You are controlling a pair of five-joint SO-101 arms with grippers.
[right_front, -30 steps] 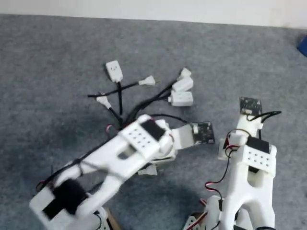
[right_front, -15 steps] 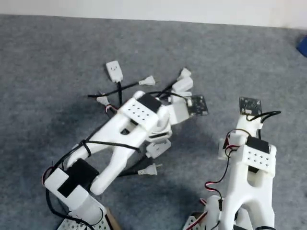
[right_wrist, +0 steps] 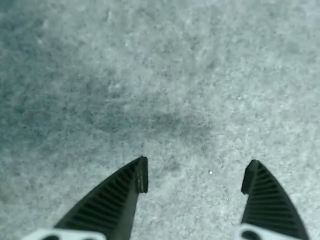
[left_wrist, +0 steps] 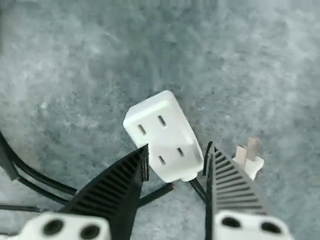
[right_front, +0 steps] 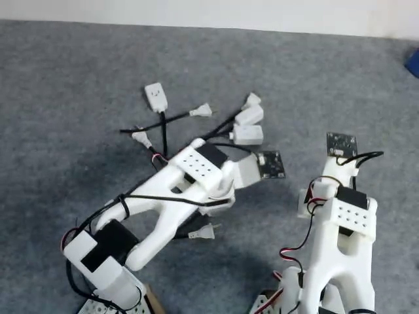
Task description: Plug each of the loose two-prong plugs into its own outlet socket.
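My left gripper point(left_wrist: 176, 152) is part open around the cord end of a white outlet socket point(left_wrist: 160, 132), whose slots face the camera. A loose two-prong plug point(left_wrist: 248, 157) lies on the carpet just beside one finger; in the high view that plug point(right_front: 205, 231) lies in front of the left arm point(right_front: 196, 171). Two more white sockets point(right_front: 247, 135) and a plug cluster at the far centre and another socket point(right_front: 156, 96) lies far left. Two plugs point(right_front: 201, 110) point(right_front: 140, 137) lie among black cords. My right gripper point(right_wrist: 195, 175) stands open over bare carpet.
Black cords point(right_front: 163, 131) cross the grey carpet point(right_front: 78, 98) between the sockets and the left arm. The right arm point(right_front: 344, 216) stands at the near right. A blue object point(right_front: 414, 62) shows at the right edge.
The left arm stretched out toward the far sockets, then came down slightly and to the right, now covering the socket it hovered over. The right arm has not moved.
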